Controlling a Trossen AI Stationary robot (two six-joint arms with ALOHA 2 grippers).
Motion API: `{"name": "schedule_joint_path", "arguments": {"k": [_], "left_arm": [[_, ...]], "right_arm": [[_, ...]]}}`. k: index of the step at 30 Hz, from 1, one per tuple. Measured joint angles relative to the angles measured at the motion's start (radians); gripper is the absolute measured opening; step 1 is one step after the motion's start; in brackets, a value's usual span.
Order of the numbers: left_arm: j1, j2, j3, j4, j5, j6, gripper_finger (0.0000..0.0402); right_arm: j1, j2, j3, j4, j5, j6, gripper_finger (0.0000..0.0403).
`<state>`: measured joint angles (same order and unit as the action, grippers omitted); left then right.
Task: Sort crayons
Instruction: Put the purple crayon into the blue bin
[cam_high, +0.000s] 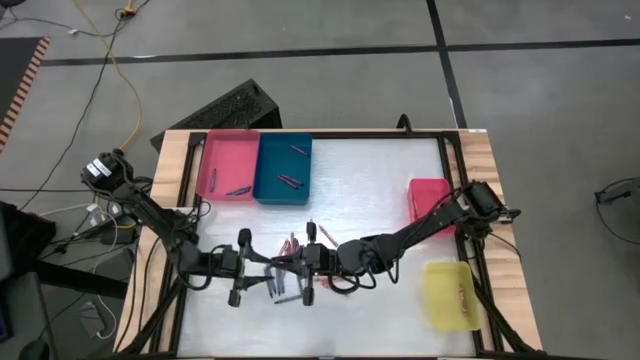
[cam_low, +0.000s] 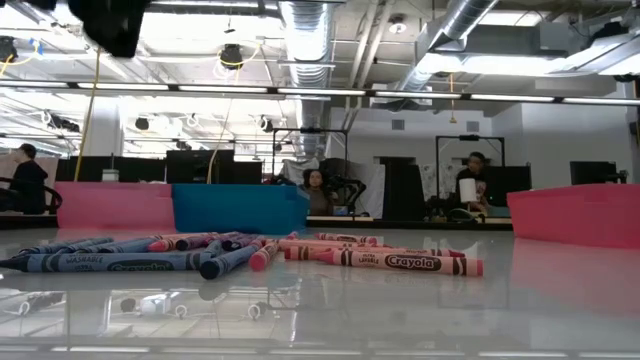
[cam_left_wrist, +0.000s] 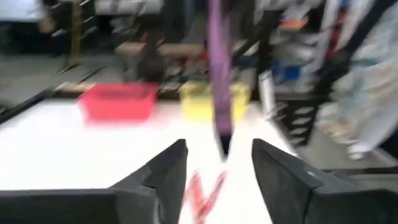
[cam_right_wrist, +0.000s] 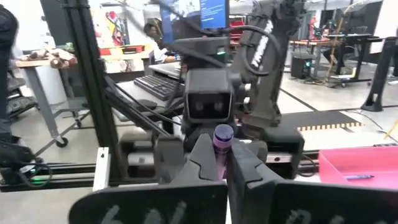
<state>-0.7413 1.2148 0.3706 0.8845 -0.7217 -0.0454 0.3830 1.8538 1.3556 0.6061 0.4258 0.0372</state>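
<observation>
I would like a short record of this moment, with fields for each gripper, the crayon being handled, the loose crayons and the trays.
left gripper: open, fingers spread either side of the purple crayon
right gripper: shut on the purple crayon, facing the left arm at table centre
loose crayons: pile lying flat on the table
trays: pink tray and blue tray side by side; red tray and yellow tray near the right arm

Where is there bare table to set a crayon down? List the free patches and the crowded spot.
Free: the middle between the blue tray and red tray; the near strip left of the yellow tray. Crowded: the crayon pile, where left gripper and right gripper meet.
</observation>
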Motion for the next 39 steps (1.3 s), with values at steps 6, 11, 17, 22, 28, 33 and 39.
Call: {"name": "schedule_joint_path", "arguments": {"k": [6,11,17,22,28,33,39], "left_arm": [[-0.014,0.0,0.0,-0.254,-0.158,-0.219,0.0208],[-0.014,0.0,0.0,-0.418,-0.15,-0.425,0.021],[-0.014,0.0,0.0,-0.483,-0.148,-0.529,0.021],[-0.014,0.0,0.0,-0.483,-0.148,-0.535,0.021],[-0.014,0.0,0.0,-0.484,-0.149,-0.536,0.021],[-0.012,0.0,0.001,-0.492,-0.151,-0.545,0.021],[-0.012,0.0,0.0,-0.494,-0.147,-0.564,0.021]], "right_arm": [[-0.037,0.0,0.0,-0.03,0.023,0.015,0.0002],[-0.104,0.0,0.0,-0.066,0.068,0.067,0.0002],[-0.216,0.0,0.0,-0.106,0.17,0.103,0.0002],[-0.336,0.03,0.002,-0.152,0.144,0.182,0.0002],[-0.442,0.107,0.009,-0.159,0.047,0.229,0.0002],[-0.501,0.172,0.024,-0.151,-0.006,0.289,0.0002],[-0.536,0.247,0.037,-0.155,-0.047,0.399,0.0003]]}}
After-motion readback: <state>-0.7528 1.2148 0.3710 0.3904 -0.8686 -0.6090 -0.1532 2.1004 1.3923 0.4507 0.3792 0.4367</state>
